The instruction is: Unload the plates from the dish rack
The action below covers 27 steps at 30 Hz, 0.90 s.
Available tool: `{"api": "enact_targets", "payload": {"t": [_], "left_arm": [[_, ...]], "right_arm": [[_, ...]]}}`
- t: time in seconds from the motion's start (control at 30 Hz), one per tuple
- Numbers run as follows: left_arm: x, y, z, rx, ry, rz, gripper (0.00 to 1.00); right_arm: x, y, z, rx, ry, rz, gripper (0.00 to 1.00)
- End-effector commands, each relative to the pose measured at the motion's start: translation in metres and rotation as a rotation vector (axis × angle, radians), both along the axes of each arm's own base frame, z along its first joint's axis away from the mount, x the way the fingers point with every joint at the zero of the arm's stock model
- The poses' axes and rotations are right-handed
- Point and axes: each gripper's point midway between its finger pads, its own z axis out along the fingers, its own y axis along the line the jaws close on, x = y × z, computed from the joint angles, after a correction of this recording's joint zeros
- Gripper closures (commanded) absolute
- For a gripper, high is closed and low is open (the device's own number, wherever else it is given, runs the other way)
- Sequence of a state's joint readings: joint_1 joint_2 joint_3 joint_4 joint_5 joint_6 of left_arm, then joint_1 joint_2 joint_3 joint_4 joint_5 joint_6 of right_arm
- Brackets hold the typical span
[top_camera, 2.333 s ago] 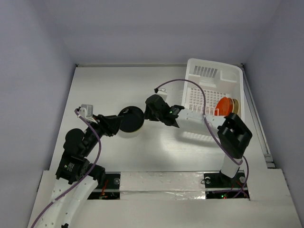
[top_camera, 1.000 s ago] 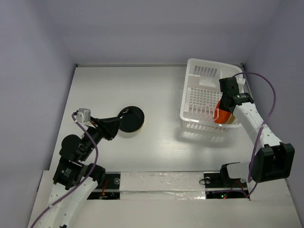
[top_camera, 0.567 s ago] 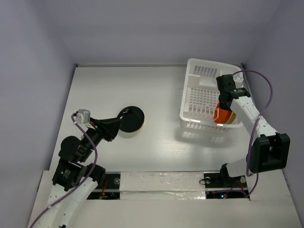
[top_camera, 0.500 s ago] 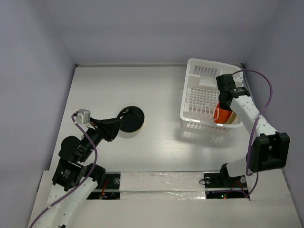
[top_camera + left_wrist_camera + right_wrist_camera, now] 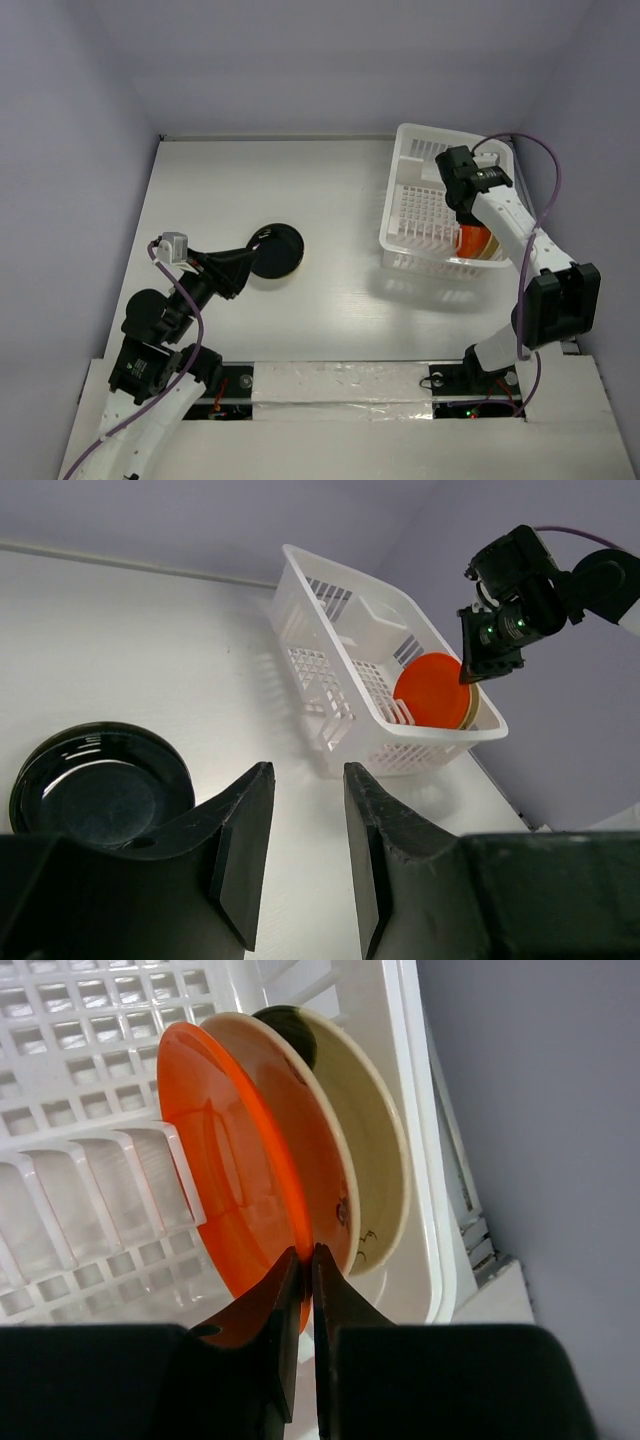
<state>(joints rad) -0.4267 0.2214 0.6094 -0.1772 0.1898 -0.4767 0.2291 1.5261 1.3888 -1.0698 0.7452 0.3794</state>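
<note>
From overhead, the white dish rack sits at the far right of the table. An orange plate stands on edge at the rack's near right end, and the right gripper reaches down into the basket just above it. On the left a dark plate lies flat on the table, well apart from the rack, with the left gripper right at its near edge. The left wrist camera shows that gripper with its fingers spread and nothing between them. The dark plate is off to one side, and whether a finger touches it I can't tell. Beyond, the rack holds the orange plate, and the right gripper hangs at the plate's upper edge. Only the right wrist camera shows what's stacked there. Against the rack's tines stands the orange plate, a cream plate is tight behind it, and behind that is another pale plate with a dark patch at its top. The right gripper is pinched to a slit, and the orange plate's rim runs into that slit, so it looks clamped on.
</note>
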Motion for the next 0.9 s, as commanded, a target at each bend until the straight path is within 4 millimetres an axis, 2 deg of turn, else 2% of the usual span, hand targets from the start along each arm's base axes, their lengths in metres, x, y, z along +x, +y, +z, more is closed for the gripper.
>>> {"api": "enact_targets", "payload": {"t": [0.0, 0.1, 0.17, 0.33, 0.4, 0.47, 0.5, 0.57, 0.6, 0.67, 0.7, 0.73, 0.77, 0.8, 0.83, 0.87], "left_arm": [[-0.002, 0.0, 0.014, -0.019, -0.045, -0.006, 0.69], [-0.002, 0.0, 0.014, -0.02, -0.045, -0.005, 0.68], [-0.001, -0.001, 0.012, -0.017, -0.039, -0.008, 0.68], [-0.001, 0.0, 0.013, -0.018, -0.042, -0.003, 0.68], [0.0, 0.0, 0.012, -0.017, -0.037, -0.002, 0.68], [0.0, -0.001, 0.012, -0.016, -0.036, -0.002, 0.68], [0.0, -0.001, 0.012, -0.016, -0.036, -0.002, 0.68], [0.0, 0.0, 0.012, -0.016, -0.036, 0.0, 0.68], [0.001, 0.0, 0.011, -0.014, -0.032, 0.001, 0.68], [0.002, 0.0, 0.011, -0.014, -0.029, 0.007, 0.68], [0.002, 0.001, 0.011, -0.014, -0.029, 0.009, 0.68], [0.002, 0.001, 0.011, -0.015, -0.026, 0.015, 0.68], [0.003, 0.002, 0.01, -0.014, -0.025, 0.018, 0.69], [0.004, 0.002, 0.009, -0.012, -0.019, 0.021, 0.7], [0.005, 0.003, 0.009, -0.011, -0.016, 0.027, 0.72], [0.005, 0.003, 0.009, -0.013, -0.015, 0.03, 0.74]], "right_arm": [[0.0, -0.007, 0.037, -0.127, -0.054, -0.036, 1.0], [0.003, -0.001, 0.047, -0.14, -0.077, -0.034, 1.0], [0.007, 0.007, 0.063, -0.139, -0.123, -0.018, 1.0], [0.003, 0.009, 0.087, -0.156, -0.166, -0.025, 1.0], [0.0, 0.013, 0.105, -0.155, -0.215, -0.021, 1.0], [0.0, 0.026, 0.121, -0.109, -0.281, 0.007, 1.0], [0.003, 0.045, 0.14, -0.038, -0.378, 0.06, 1.0], [0.008, 0.082, 0.149, 0.114, -0.43, 0.199, 1.0], [0.018, 0.108, 0.16, 0.218, -0.514, 0.261, 1.0], [0.014, 0.171, 0.155, 0.428, -0.531, 0.454, 1.0], [0.021, 0.2, 0.165, 0.523, -0.601, 0.515, 1.0], [0.014, 0.239, 0.142, 0.622, -0.543, 0.6, 1.0], [0.014, 0.261, 0.135, 0.676, -0.533, 0.639, 1.0], [0.019, 0.288, 0.138, 0.75, -0.575, 0.682, 1.0], [0.02, 0.317, 0.121, 0.83, -0.535, 0.713, 1.0], [0.015, 0.339, 0.099, 0.869, -0.492, 0.744, 1.0]]}}
